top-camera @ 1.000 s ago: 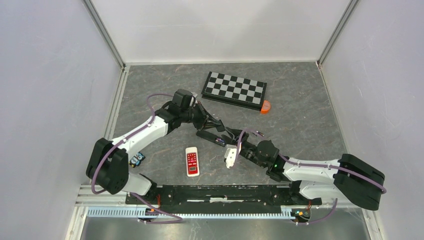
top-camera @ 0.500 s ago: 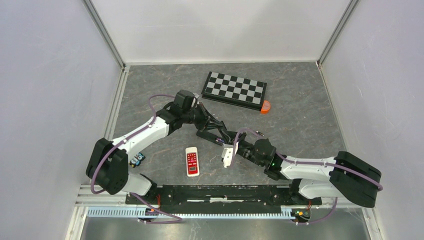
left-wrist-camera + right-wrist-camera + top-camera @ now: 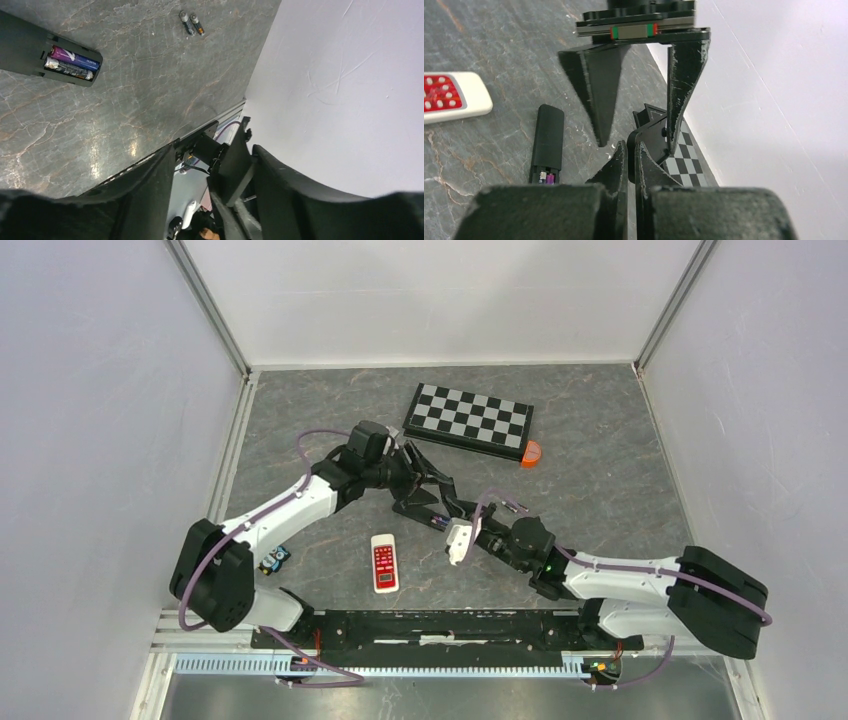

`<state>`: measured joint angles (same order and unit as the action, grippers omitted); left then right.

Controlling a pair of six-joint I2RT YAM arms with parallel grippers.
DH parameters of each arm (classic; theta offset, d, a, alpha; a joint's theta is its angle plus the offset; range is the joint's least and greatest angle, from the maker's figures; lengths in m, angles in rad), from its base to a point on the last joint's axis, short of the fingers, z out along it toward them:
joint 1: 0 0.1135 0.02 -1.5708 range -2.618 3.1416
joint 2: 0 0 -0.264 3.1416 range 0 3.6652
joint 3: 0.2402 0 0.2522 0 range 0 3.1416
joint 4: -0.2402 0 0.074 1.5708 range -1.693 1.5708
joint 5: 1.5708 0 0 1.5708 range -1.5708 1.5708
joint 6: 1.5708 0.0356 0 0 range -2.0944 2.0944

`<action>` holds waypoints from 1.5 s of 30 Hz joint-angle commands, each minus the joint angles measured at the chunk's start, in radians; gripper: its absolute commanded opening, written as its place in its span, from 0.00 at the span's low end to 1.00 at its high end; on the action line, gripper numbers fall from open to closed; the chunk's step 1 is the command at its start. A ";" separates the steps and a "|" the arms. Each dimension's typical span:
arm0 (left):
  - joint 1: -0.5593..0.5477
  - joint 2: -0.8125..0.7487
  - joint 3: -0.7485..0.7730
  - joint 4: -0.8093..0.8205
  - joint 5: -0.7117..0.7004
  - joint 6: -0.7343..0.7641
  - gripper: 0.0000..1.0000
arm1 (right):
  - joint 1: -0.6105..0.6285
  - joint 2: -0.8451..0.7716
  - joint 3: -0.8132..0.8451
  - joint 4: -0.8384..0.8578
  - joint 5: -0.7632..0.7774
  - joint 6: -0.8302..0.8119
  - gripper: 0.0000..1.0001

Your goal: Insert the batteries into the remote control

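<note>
Where the black remote lies near the middle of the bench, its open battery bay holds two batteries side by side, set lengthwise along the body. From above I see its long axis running from far-left to near-right, with the open end toward the near-right corner. Two loose cells lie together on the bench, apart from it, toward the right edge. My left gripper is spread and empty above the bench. My right gripper is pressed together, with the black battery cover between its fingers.

left pincer wider, right pincer tighter
</note>
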<state>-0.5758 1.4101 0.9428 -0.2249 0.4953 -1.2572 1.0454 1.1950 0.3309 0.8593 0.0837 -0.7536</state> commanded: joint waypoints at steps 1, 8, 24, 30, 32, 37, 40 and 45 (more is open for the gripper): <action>-0.003 -0.046 0.000 0.037 -0.038 0.018 0.69 | 0.001 -0.069 0.051 0.005 0.074 0.147 0.00; 0.051 -0.120 -0.021 0.096 -0.132 0.175 0.94 | -0.054 -0.143 0.151 -0.236 -0.020 0.580 0.00; 0.149 -0.298 -0.051 0.417 0.218 0.415 1.00 | -0.386 -0.265 0.281 -0.198 -0.463 1.536 0.00; 0.149 -0.306 -0.144 0.739 0.369 0.235 1.00 | -0.394 -0.269 0.300 -0.126 -0.454 1.767 0.00; 0.149 -0.293 -0.171 0.921 0.403 0.098 1.00 | -0.395 -0.266 0.291 -0.093 -0.449 1.829 0.00; 0.143 -0.241 -0.205 1.285 0.420 -0.207 0.95 | -0.395 -0.253 0.253 0.002 -0.422 1.950 0.00; 0.140 -0.227 -0.212 1.320 0.419 -0.261 0.90 | -0.395 -0.226 0.248 0.073 -0.438 2.005 0.00; 0.123 -0.230 -0.189 1.233 0.422 -0.241 0.82 | -0.395 -0.174 0.252 0.142 -0.459 2.075 0.00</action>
<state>-0.4355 1.1812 0.7372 0.9535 0.8841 -1.4246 0.6533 0.9913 0.5823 0.8829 -0.3580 1.2251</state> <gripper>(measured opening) 0.851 0.026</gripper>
